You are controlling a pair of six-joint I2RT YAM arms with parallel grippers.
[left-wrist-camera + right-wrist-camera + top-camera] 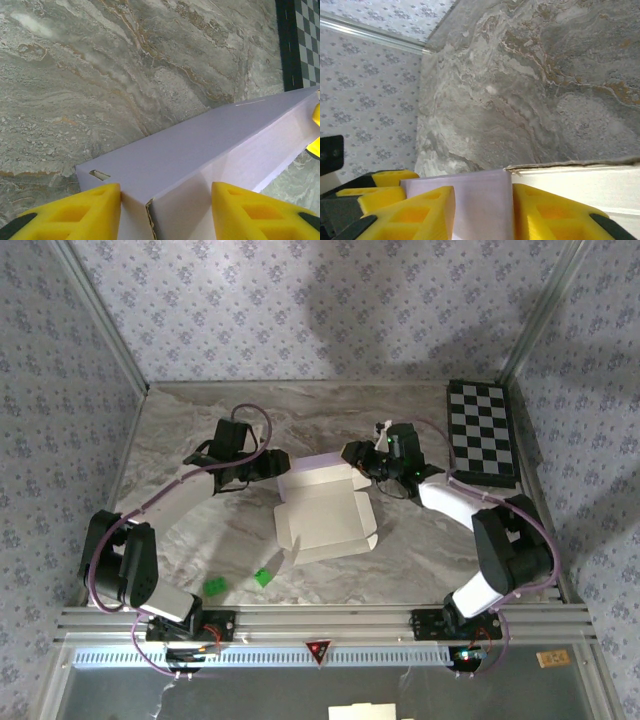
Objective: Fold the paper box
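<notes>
The paper box (325,520) lies mid-table as a shallow pale-lilac tray with its far wall raised. My left gripper (272,466) is at that wall's left end. In the left wrist view its yellow fingers (95,210) straddle the box's corner (210,145), one on the outer face and one on the inner face, shut on it. My right gripper (356,456) is closing on the wall's right end. Seen from the right wrist, its jaws (484,210) are closing on the lilac wall (480,192).
A black-and-white checkerboard (482,432) lies at the back right. Two small green bits (215,588) (264,577) sit near the front edge, left of the box. Patterned walls enclose the marble table (200,430) on three sides.
</notes>
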